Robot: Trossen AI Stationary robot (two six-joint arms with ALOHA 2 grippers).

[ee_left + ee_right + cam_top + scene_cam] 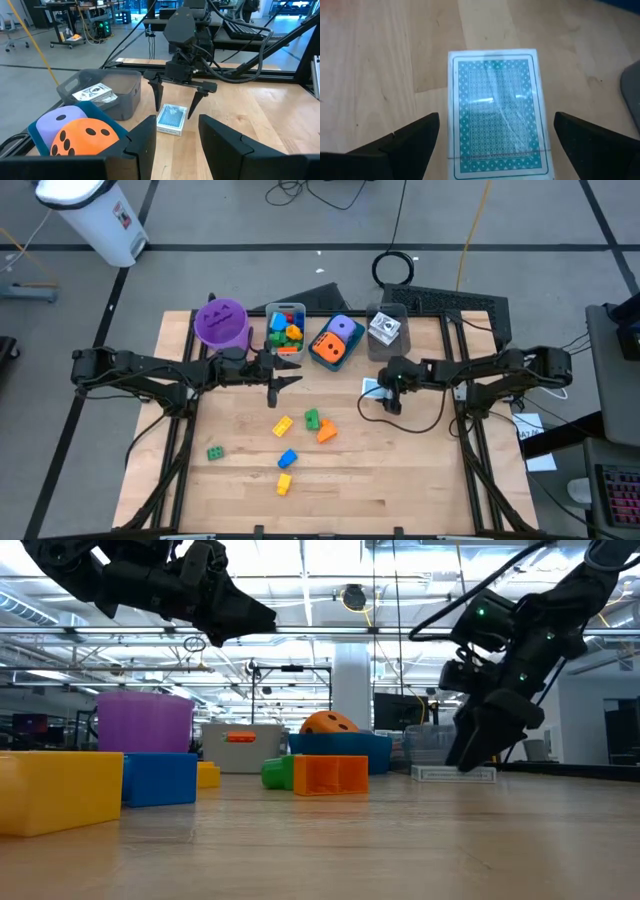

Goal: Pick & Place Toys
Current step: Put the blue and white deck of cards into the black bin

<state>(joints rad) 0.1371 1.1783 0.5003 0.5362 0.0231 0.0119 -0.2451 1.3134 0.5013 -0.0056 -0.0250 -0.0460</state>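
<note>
Several toy bricks lie loose on the wooden table: yellow (283, 424), green (312, 418), orange (326, 432), blue (287, 458), another yellow (284, 483) and a green one (215, 452). My right gripper (385, 395) is open and slants down over a teal-patterned card box (495, 110) that lies flat on the table. Its fingers (415, 142) stand on either side of the box and hold nothing. My left gripper (285, 380) hovers open and level above the table, in front of the bins, with nothing between its fingers (145, 140).
Along the far edge stand a purple cup (221, 322), a clear bin of bricks (286, 330), a blue bin with orange and purple dice (335, 342) and a grey bin with printed card boxes. Loose bricks lie on the near half of the table.
</note>
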